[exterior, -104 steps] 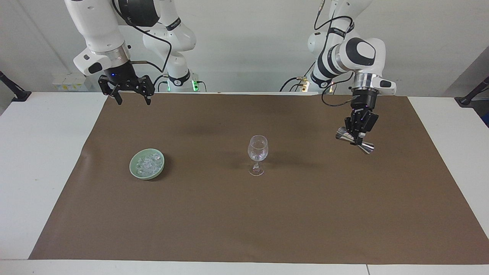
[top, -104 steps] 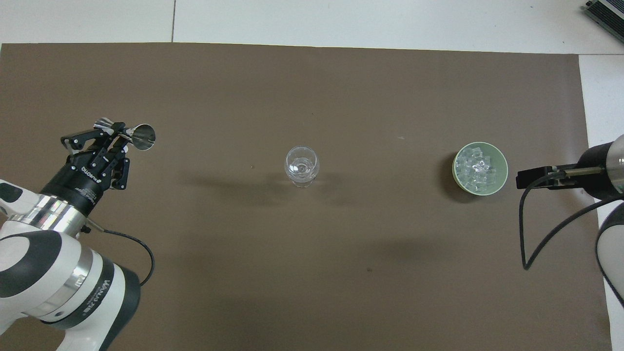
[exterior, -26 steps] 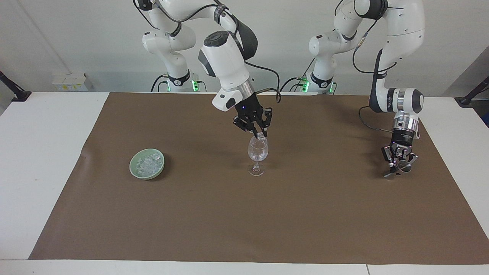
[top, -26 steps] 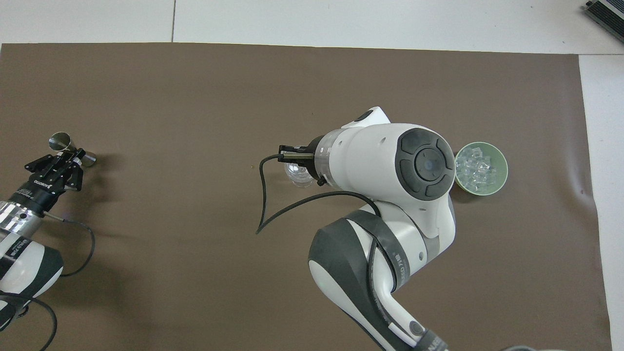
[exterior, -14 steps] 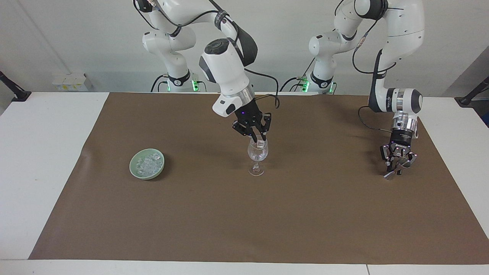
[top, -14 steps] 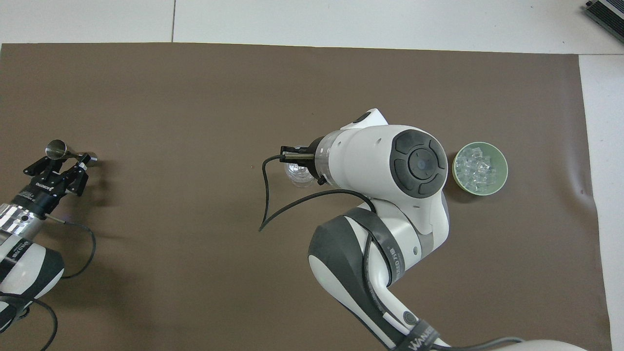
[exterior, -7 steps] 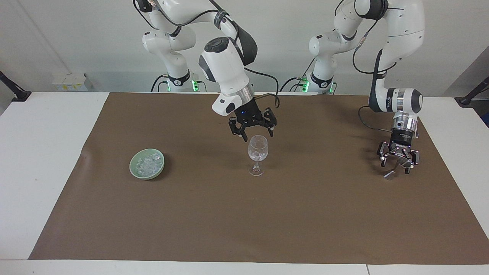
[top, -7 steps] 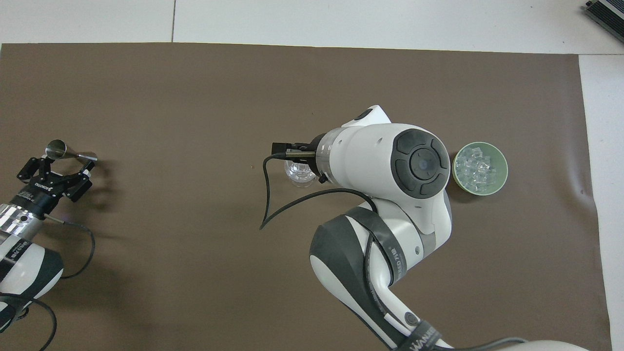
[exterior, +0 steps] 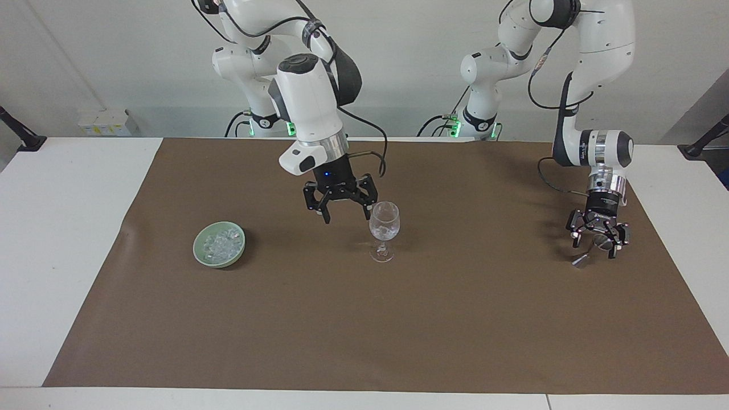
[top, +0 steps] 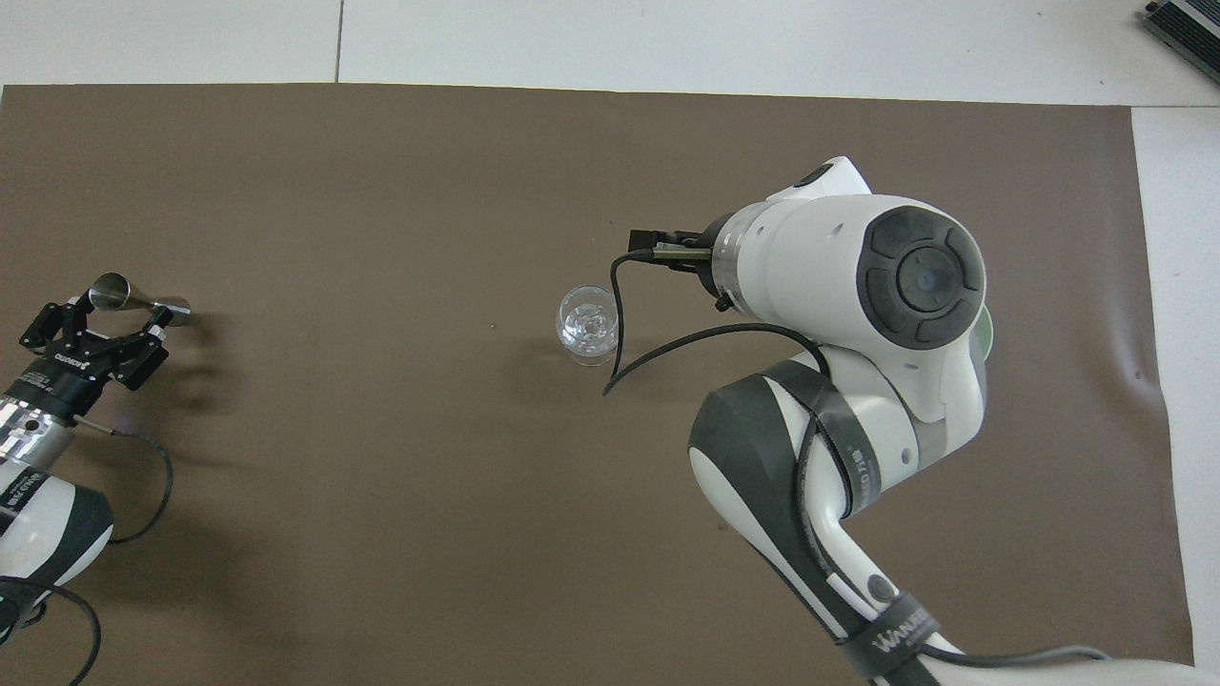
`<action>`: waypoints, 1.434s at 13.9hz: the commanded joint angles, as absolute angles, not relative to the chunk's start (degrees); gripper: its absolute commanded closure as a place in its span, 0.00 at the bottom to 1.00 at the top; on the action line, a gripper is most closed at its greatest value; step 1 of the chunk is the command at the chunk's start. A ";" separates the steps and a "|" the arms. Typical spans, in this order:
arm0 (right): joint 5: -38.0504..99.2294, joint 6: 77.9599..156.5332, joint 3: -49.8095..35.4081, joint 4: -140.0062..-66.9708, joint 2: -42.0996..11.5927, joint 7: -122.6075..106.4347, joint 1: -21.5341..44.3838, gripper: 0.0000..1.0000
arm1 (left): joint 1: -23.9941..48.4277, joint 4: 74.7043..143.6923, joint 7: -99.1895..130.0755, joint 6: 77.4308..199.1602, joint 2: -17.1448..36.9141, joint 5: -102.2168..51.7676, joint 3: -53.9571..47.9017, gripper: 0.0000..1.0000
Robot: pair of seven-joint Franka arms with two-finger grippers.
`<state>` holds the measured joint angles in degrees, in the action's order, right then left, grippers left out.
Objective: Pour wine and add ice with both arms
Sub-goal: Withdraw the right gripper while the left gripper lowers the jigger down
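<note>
From across the table, the right arm's black gripper (exterior: 344, 212) hangs with fingers spread wide and empty over the brown paper mat (exterior: 364, 319), just beside the clear stemmed wine glass (exterior: 384, 230) standing mid-mat. Small clear ice cubes (exterior: 221, 244) fill the pale green bowl (exterior: 219, 245) toward the right arm's end, well apart from the glass. The left arm's black gripper (exterior: 598, 239) hovers spread open over the tipped silver metal jigger (exterior: 586, 253), near the mat's edge.

From above, the mat lies bare out to its edge farthest from the robots. The right arm's wrist covers most of the bowl. The jigger (top: 138, 300) lies on its side at the left gripper's (top: 91, 329) tips.
</note>
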<state>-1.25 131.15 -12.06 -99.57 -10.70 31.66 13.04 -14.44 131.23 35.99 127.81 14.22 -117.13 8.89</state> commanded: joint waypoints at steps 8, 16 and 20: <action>-2.11 116.30 -6.92 -99.93 -2.56 21.65 5.04 0.00 | -10.83 131.57 41.39 136.65 6.69 -117.42 7.91 0.00; -1.67 100.40 -1.32 -96.00 1.93 11.44 1.42 0.00 | -4.31 126.22 42.63 147.04 -1.31 -102.61 7.82 0.00; -1.58 91.86 -0.01 -91.67 2.02 7.47 -0.18 0.00 | -3.17 122.44 42.45 146.34 -4.21 -79.96 7.65 0.00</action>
<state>-1.82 95.23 -0.48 -93.83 2.30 9.59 0.67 -4.73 123.69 42.07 145.78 -2.62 -89.04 7.36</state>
